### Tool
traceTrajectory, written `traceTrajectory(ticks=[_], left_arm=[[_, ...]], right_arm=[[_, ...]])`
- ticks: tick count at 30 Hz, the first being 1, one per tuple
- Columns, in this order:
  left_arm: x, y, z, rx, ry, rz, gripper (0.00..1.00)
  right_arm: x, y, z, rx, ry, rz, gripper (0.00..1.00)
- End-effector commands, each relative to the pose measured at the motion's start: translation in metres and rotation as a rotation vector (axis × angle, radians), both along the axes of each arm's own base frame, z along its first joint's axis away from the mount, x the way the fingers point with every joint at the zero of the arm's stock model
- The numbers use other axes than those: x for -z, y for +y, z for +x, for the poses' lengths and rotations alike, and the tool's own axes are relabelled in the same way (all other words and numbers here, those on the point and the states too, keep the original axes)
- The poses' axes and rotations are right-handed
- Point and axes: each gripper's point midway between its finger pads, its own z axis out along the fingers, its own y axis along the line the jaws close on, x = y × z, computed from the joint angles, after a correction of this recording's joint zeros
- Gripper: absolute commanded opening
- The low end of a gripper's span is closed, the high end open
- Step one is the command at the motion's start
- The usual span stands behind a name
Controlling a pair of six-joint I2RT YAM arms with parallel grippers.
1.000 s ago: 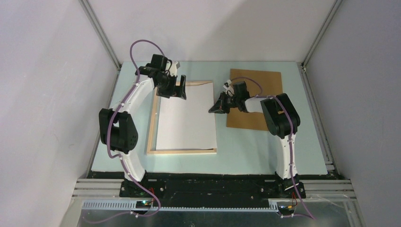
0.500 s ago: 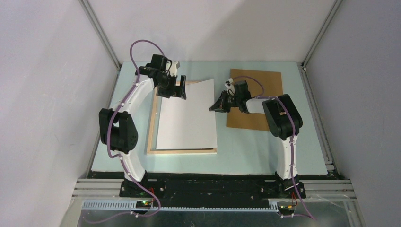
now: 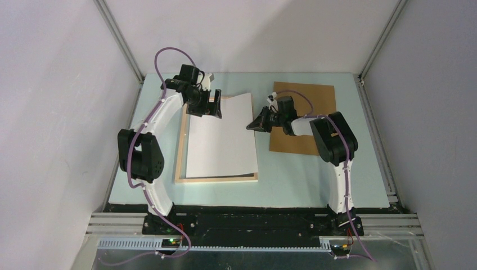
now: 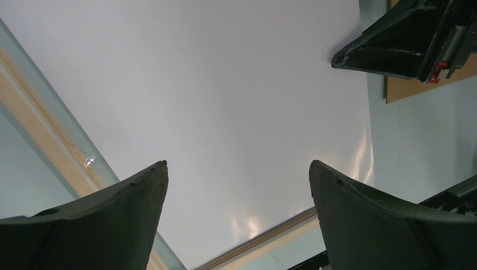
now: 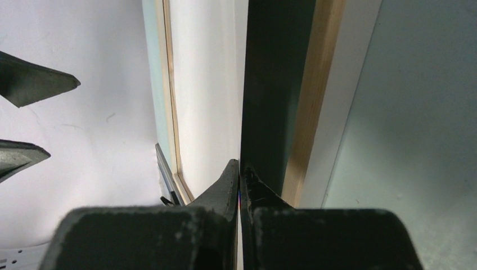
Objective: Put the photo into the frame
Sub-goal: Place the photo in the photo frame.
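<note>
The photo lies white back up over the pale wood frame, its far right corner raised. My right gripper is shut on the photo's right edge near that corner. In the right wrist view the gripper pinches the sheet edge-on, with the white back on the left, the dark, shadowed gap under the sheet on the right, and a frame rail beyond. My left gripper is open and empty above the photo's far left part. In the left wrist view the gripper looks down on the white back and the frame.
A plain brown backing board lies flat at the back right, under the right arm. The frame sits left of centre on the pale green table. Metal rails and walls bound the table on all sides.
My right gripper has moved slightly up and away with the photo's edge, and the far right corner of the photo has risen a little. The left gripper has stayed in place.
</note>
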Motion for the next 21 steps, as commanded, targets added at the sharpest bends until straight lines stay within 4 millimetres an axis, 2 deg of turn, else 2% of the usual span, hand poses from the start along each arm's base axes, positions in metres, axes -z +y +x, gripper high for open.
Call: traceTrajectory(ticks=[1,8,12,21], left_arm=[[-0.014,0.002,0.003,0.008,-0.046,-0.01,1.0],[-0.018,0.004,0.002,0.006,-0.06,-0.001,1.0],[-0.022,0.007,0.001,0.003,-0.072,0.005,1.0],[-0.022,0.007,-0.002,0.007,-0.072,0.0,0.99]], right_arm=[[0.0,0.009,0.013,0.034,-0.04,0.046,0.0],[0.005,0.016,0.003,0.0,-0.025,0.043,0.0],[0.005,0.017,-0.003,-0.018,-0.033,0.015,0.06],[0.004,0.017,-0.003,-0.021,-0.054,-0.008,0.08]])
